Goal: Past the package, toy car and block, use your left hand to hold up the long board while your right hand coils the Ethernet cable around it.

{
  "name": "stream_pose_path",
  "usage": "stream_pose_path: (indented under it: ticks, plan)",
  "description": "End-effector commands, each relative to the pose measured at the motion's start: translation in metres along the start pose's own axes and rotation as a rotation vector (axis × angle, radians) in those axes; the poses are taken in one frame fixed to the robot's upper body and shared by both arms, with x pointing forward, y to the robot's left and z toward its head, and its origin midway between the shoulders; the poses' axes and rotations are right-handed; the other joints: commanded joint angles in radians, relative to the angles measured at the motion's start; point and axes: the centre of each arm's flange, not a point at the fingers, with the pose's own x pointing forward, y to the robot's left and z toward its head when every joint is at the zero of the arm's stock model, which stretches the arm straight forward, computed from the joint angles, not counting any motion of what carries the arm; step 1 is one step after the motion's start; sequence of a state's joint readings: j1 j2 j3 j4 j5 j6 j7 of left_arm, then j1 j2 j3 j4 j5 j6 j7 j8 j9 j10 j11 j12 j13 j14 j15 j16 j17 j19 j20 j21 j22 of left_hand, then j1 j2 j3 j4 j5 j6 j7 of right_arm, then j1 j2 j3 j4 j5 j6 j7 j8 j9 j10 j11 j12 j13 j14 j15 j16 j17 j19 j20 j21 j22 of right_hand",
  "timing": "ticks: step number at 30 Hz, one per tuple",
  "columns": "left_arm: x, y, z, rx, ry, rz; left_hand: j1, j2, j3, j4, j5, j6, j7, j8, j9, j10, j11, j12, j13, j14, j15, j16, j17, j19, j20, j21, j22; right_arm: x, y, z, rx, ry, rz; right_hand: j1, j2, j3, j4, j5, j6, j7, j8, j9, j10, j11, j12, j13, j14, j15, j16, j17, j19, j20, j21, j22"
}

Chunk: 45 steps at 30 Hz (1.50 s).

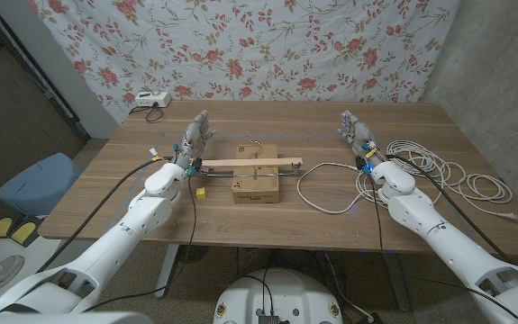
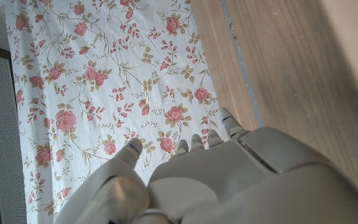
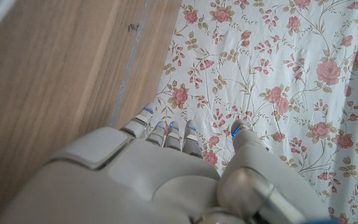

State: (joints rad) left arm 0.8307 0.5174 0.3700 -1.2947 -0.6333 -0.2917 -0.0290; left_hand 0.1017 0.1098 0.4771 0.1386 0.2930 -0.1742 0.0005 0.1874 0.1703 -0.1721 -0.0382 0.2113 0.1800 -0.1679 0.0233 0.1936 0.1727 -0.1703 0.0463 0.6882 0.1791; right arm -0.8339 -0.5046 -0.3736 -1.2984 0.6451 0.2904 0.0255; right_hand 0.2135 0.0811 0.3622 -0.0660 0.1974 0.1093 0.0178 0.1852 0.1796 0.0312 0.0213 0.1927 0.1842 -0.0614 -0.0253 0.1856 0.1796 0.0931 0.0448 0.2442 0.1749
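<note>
no readable text, labels or numbers

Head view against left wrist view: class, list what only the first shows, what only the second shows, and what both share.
Only the head view: the package, a yellow block, the white cable, the right hand, a white box. Only the left wrist view: the palm side of the left hand close up, fingers spread, holding nothing. Both: the left hand, the board, the wooden table and the floral cloth.
</note>
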Motion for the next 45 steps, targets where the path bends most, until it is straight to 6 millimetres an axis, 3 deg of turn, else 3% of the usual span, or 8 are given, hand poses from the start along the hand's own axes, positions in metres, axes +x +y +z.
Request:
stream_pose_path:
  ticks: [1, 3, 7, 10, 21, 32, 38, 45]
  plan:
    - [0.001, 0.002, 0.026, 0.220, -0.038, 0.030, 0.051, -0.046, -0.014, -0.065, -0.003, -0.123, -0.043, 0.012, 0.002, -0.127, -0.022, 0.014, 0.003, -0.122, 0.015, 0.012, 0.000, -0.139, 0.035, -0.001, -0.002, 0.000, 0.006, 0.002, -0.007, -0.009, -0.003, 0.008, 0.002, 0.005, -0.003, 0.002, 0.010, 0.001, 0.005, 0.002, 0.011, 0.001, 0.004, 0.005, -0.007, 0.007, 0.009, 0.003, 0.009, 0.003, 0.004, 0.005]
    - [-0.001, 0.001, 0.032, 0.285, -0.034, 0.031, 0.097, -0.065, -0.014, -0.115, -0.018, -0.062, -0.058, 0.022, 0.004, -0.072, -0.031, 0.026, 0.006, -0.057, 0.027, 0.020, 0.001, -0.108, 0.074, -0.010, -0.001, -0.001, 0.007, 0.002, -0.007, -0.010, -0.004, 0.008, 0.002, 0.004, -0.003, 0.002, 0.011, 0.001, 0.006, 0.002, 0.013, 0.002, 0.005, 0.005, -0.006, 0.008, 0.009, 0.003, 0.009, 0.004, 0.003, 0.005]
    - [-0.004, 0.000, 0.046, 0.414, -0.022, 0.009, 0.173, -0.102, -0.019, -0.205, -0.059, 0.048, -0.063, 0.031, 0.007, 0.084, -0.010, 0.064, 0.014, 0.098, 0.063, 0.043, 0.007, -0.048, 0.113, -0.025, 0.004, -0.005, 0.011, 0.002, -0.007, -0.013, -0.009, 0.008, 0.001, 0.003, -0.004, 0.002, 0.011, 0.001, 0.006, 0.002, 0.014, 0.002, 0.005, 0.006, -0.004, 0.011, 0.010, 0.003, 0.010, 0.006, 0.003, 0.005]
    - [-0.006, 0.001, 0.053, 0.476, 0.003, -0.040, 0.199, -0.107, -0.018, -0.233, -0.073, 0.109, -0.044, 0.039, 0.009, 0.139, -0.002, 0.077, 0.018, 0.159, 0.063, 0.054, 0.012, -0.021, 0.140, -0.029, 0.006, -0.009, 0.014, 0.002, -0.008, -0.015, -0.012, 0.008, 0.001, 0.002, -0.004, 0.001, 0.012, 0.001, 0.006, 0.003, 0.016, 0.002, 0.006, 0.006, -0.002, 0.013, 0.011, 0.004, 0.011, 0.008, 0.003, 0.005]
    - [-0.018, 0.011, 0.067, 0.598, 0.068, -0.171, 0.232, -0.119, -0.018, -0.263, -0.080, 0.136, -0.024, 0.038, 0.011, 0.145, 0.009, 0.072, 0.022, 0.142, 0.066, 0.036, 0.013, -0.021, 0.161, -0.042, 0.007, -0.019, 0.033, 0.008, -0.015, -0.038, -0.010, 0.006, 0.002, 0.000, -0.006, 0.001, 0.012, -0.001, 0.006, 0.003, 0.020, 0.000, 0.007, 0.006, 0.000, 0.023, 0.012, 0.005, 0.013, 0.013, 0.000, 0.006]
    - [-0.031, 0.013, 0.085, 0.730, 0.129, -0.270, 0.325, -0.128, -0.003, -0.309, -0.075, 0.178, -0.018, 0.046, 0.013, 0.160, -0.015, 0.068, 0.025, 0.144, 0.057, 0.027, 0.014, -0.009, 0.163, -0.058, 0.006, -0.029, 0.051, 0.020, -0.029, -0.090, 0.010, 0.006, 0.003, -0.003, -0.008, 0.000, 0.015, -0.003, 0.007, 0.003, 0.025, 0.001, 0.008, 0.006, 0.003, 0.026, 0.013, 0.005, 0.015, 0.016, -0.001, 0.006]
    - [-0.033, 0.008, 0.099, 0.821, 0.180, -0.325, 0.370, -0.138, 0.000, -0.318, -0.069, 0.184, -0.008, 0.045, 0.013, 0.155, -0.012, 0.062, 0.027, 0.126, 0.067, 0.017, 0.015, -0.017, 0.164, -0.071, 0.006, -0.033, 0.061, 0.024, -0.038, -0.119, 0.026, 0.005, 0.003, -0.004, -0.009, 0.000, 0.017, -0.006, 0.007, 0.003, 0.030, 0.000, 0.010, 0.006, 0.005, 0.028, 0.014, 0.006, 0.016, 0.017, -0.002, 0.006]
    - [-0.036, 0.003, 0.115, 0.914, 0.224, -0.370, 0.434, -0.169, -0.007, -0.320, -0.054, 0.178, -0.017, 0.037, 0.015, 0.125, -0.014, 0.045, 0.029, 0.097, 0.094, 0.005, 0.016, -0.050, 0.165, -0.098, 0.007, -0.042, 0.063, 0.022, -0.028, -0.137, 0.016, 0.005, 0.003, -0.005, -0.010, 0.000, 0.018, -0.007, 0.007, 0.003, 0.032, -0.001, 0.010, 0.006, 0.007, 0.029, 0.015, 0.006, 0.017, 0.018, -0.002, 0.007]
